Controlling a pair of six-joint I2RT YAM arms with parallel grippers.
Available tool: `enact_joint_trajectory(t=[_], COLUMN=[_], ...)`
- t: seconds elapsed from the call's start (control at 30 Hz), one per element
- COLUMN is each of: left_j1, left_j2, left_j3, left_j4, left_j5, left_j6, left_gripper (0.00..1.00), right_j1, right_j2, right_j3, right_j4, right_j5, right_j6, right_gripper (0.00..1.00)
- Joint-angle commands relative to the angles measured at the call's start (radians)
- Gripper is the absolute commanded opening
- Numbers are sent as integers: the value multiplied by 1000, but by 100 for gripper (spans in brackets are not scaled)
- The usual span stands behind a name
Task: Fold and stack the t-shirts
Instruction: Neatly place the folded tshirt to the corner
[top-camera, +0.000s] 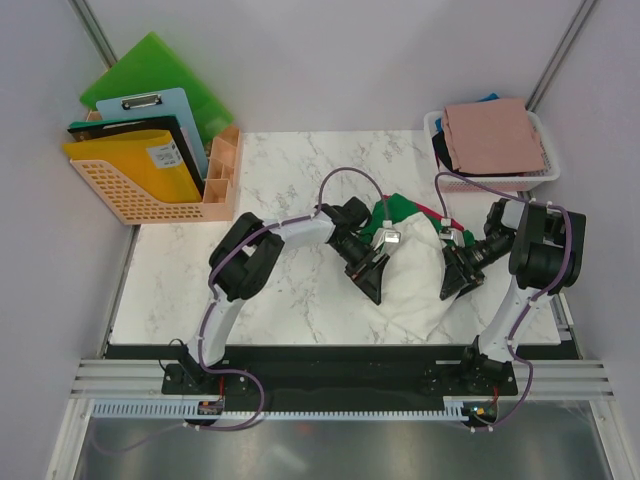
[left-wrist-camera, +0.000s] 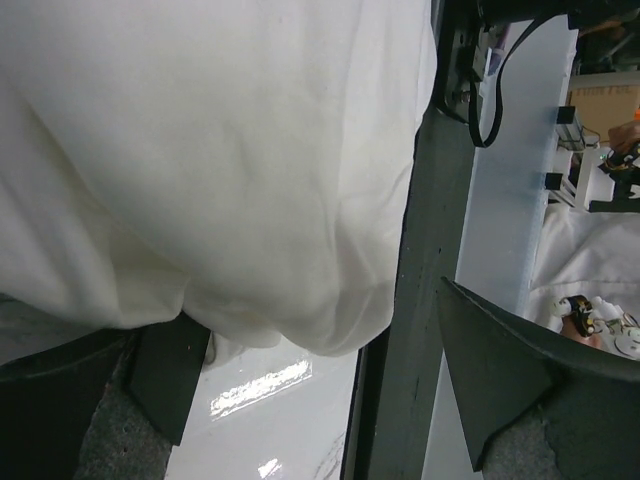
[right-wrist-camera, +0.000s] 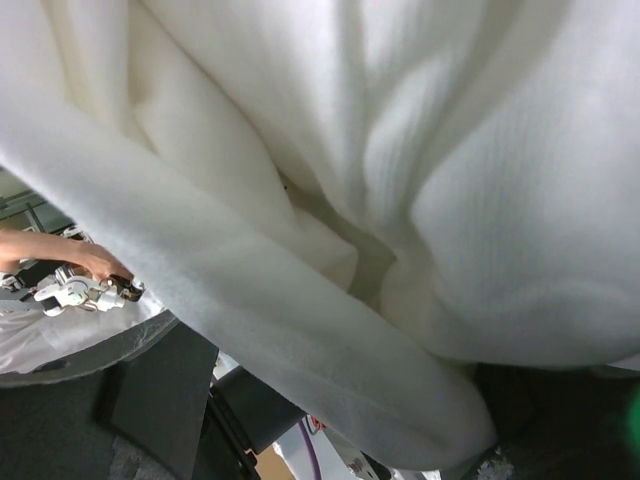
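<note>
Both arms lean in toward the middle of the table (top-camera: 200, 290), and the cream shirt (top-camera: 415, 285) lies in a loose heap in the space between the two tools. The left gripper (top-camera: 372, 278) sits just at its own left-hand side of that heap. Its jaws are spread as wide as they go and grasp nothing. From its wrist camera the cloth hangs down ahead of the fingers (left-wrist-camera: 500, 380) and drapes over one of them, with bare marble showing beneath. The right gripper (top-camera: 458, 280) meets the shirt from the opposite flank. Its jaws also stand wide, with a thick roll of cream cloth lying across the gap. As far as I can see the roll rests there loosely and is not pinched.

I read this pairing as a set-up. With one tool at each side of the heap, they could take two edges and pull the shirt flat before folding. It is far too bunched to fold as it lies.

Just beyond both grippers, a green shirt (top-camera: 398, 212) pokes out from under the cream one, waiting its turn. Farther off past the right gripper, a pink shirt (top-camera: 495, 135) lies flat on top of the basket (top-camera: 548, 165). By my reckoning the folding of the cream shirt has hardly begun.
</note>
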Motion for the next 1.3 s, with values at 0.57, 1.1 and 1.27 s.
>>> enact_joint_trajectory(t=[0.57, 1.1, 1.27], left_j1=[-31, -31, -31], left_j2=[55, -146, -206], left_j3=[12, -16, -34], left_j4=[-3, -18, -23], left_j5=[-77, -276, -328], left_j6=[-40, 54, 71], left_gripper=[2, 2, 2], right_j1=[2, 1, 2], right_j2=[2, -146, -199], right_j3=[-60, -44, -27], right_j4=[125, -33, -67], right_j5=[-3, -49, -66], right_j6=[-94, -204, -218], right_gripper=[0, 0, 0])
